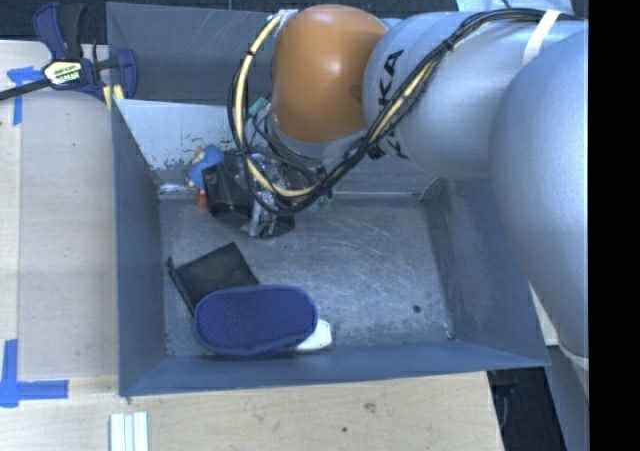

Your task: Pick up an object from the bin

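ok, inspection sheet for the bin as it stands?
surface: grey metal bin, floor scuffed.
job's things: blue oval pad at near wall, white piece under its right end; black flat card beside it; small blue object far-left.
clutter: nothing seen.
grippers: gripper low in far-left corner, by the small blue object; open or shut unclear.
cables: yellow and black cables loop round the orange cover.
surroundings: nothing loose seen.

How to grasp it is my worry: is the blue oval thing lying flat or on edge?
Flat: the blue oval thing shows its broad face upward, a white thing peeking from under its right end.
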`<control>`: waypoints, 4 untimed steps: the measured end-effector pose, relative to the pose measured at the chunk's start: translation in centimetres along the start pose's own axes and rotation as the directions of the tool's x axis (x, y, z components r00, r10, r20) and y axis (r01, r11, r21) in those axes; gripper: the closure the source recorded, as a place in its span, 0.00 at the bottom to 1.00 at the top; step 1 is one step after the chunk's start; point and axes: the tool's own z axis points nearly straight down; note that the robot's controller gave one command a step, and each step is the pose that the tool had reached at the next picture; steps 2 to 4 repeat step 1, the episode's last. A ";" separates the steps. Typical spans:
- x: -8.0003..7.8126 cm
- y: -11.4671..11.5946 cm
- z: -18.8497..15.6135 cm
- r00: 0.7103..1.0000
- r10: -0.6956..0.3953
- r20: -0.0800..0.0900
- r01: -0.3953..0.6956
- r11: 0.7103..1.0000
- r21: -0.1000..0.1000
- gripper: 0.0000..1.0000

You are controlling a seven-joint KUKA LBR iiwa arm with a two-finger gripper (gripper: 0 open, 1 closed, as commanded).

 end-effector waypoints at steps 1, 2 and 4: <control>1.4 -0.3 -7.5 1.000 -0.018 0.002 0.018 1.000 0.000 1.00; 1.4 -0.3 -7.5 1.000 -0.018 0.002 0.018 1.000 0.000 1.00; 1.4 -0.3 -7.5 1.000 -0.018 0.002 0.018 1.000 0.000 1.00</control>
